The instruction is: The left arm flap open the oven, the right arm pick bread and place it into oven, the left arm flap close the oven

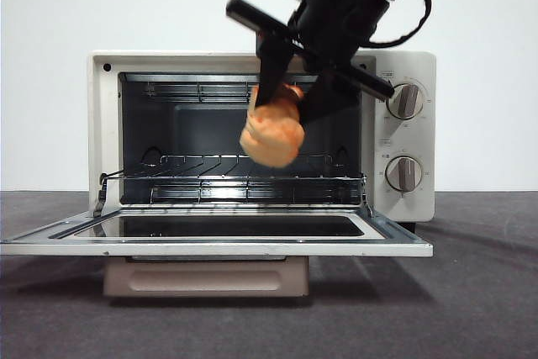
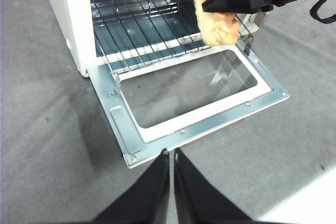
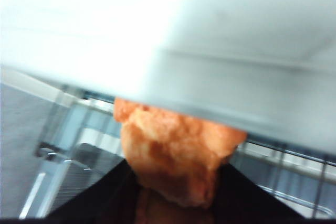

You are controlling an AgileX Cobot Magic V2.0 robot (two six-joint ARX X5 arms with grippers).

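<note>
Bread held at the open oven's mouth

Partly hidden, the bread (image 1: 272,134) shows only its lower bulk in the front view, its top covered by the right gripper (image 1: 294,94) clamped on it; the right wrist view is blurred, with a pale band across its upper half. The oven (image 1: 403,107) stands with its door (image 1: 210,245) dropped flat, so the cavity is open across its full width. The bread hangs above the wire rack (image 1: 235,178), not touching it, toward the knob side of the opening. The rack carries nothing. Over the table (image 2: 42,145) in front of the door's outer edge, well clear of it, the left gripper (image 2: 171,156) hovers with its jaws pressed together on nothing.
</note>
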